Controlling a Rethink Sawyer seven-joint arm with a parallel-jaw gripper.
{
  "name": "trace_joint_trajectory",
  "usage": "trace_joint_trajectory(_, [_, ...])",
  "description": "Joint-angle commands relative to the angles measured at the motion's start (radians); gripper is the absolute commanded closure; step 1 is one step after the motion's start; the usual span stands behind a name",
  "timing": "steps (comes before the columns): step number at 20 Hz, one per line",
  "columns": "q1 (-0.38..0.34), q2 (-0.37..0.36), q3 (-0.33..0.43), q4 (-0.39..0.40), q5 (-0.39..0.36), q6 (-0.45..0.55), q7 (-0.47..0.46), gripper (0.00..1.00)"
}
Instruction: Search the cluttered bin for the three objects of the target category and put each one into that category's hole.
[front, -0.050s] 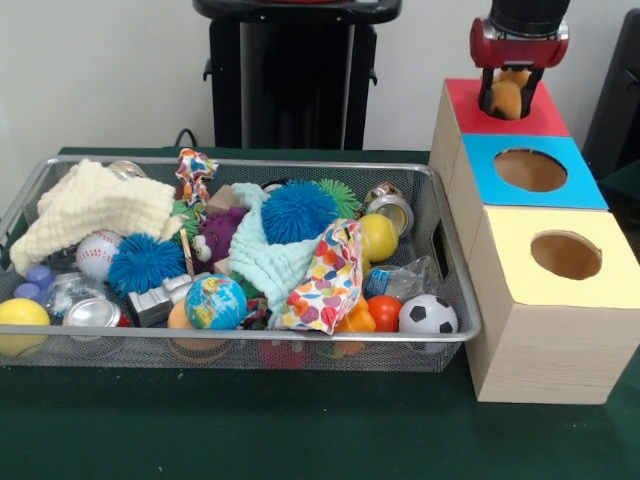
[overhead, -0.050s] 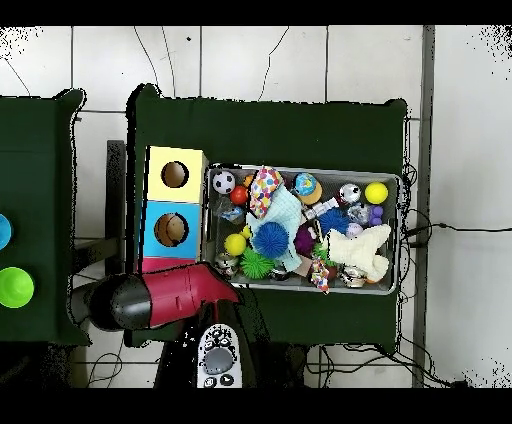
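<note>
A: Where is the gripper (front, -0.050s: 507, 98)?

B: Over the red-topped box (front, -0.050s: 503, 118), the farthest of three in the row, fingers clamped on an orange-brown plush toy (front, -0.050s: 509, 92) right at that box's top.

A: And the other boxes?

B: The blue-topped box (front, -0.050s: 530, 170) and the yellow-topped box (front, -0.050s: 565, 255) each show an open round hole.

A: The bin?

B: The wire bin (front, -0.050s: 455, 310) sits beside the boxes, full: a soccer ball (front, -0.050s: 428, 314), a globe ball (front, -0.050s: 214, 302), a blue spiky ball (front, -0.050s: 297, 211), a baseball (front, -0.050s: 97, 253), a cream cloth (front, -0.050s: 95, 205).
</note>
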Motion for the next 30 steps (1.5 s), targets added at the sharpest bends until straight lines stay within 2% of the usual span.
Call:
trace_joint_trajectory(1, [0.027, -0.07, 0.027, -0.05, 0.123, 0.134, 0.227, 0.0])
trace_joint_trajectory(6, [0.006, -0.08, 0.02, -0.088, 0.141, 0.239, 0.218, 0.0])
trace_joint_trajectory(9, [0.015, -0.063, -0.001, -0.104, 0.123, 0.198, 0.219, 0.0])
trace_joint_trajectory(11, [0.014, -0.054, -0.006, -0.097, 0.115, 0.141, 0.214, 0.0])
trace_joint_trajectory(13, [0.023, -0.051, -0.028, -0.08, 0.127, 0.065, 0.255, 0.0])
trace_joint_trajectory(17, [0.002, -0.027, -0.015, -0.083, 0.107, -0.006, 0.203, 0.0])
trace_joint_trajectory(20, [-0.032, -0.022, 0.019, -0.068, 0.127, -0.014, 0.172, 0.0])
trace_joint_trajectory(22, [-0.025, -0.016, 0.014, -0.089, 0.114, 0.044, 0.157, 0.0])
trace_joint_trajectory(23, [-0.021, -0.014, 0.012, -0.1, 0.108, 0.073, 0.15, 1.0])
trace_joint_trajectory(25, [-0.006, -0.011, -0.003, -0.115, 0.105, 0.104, 0.159, 1.0])
trace_joint_trajectory(30, [-0.016, -0.004, 0.006, -0.12, 0.122, 0.108, 0.148, 1.0])
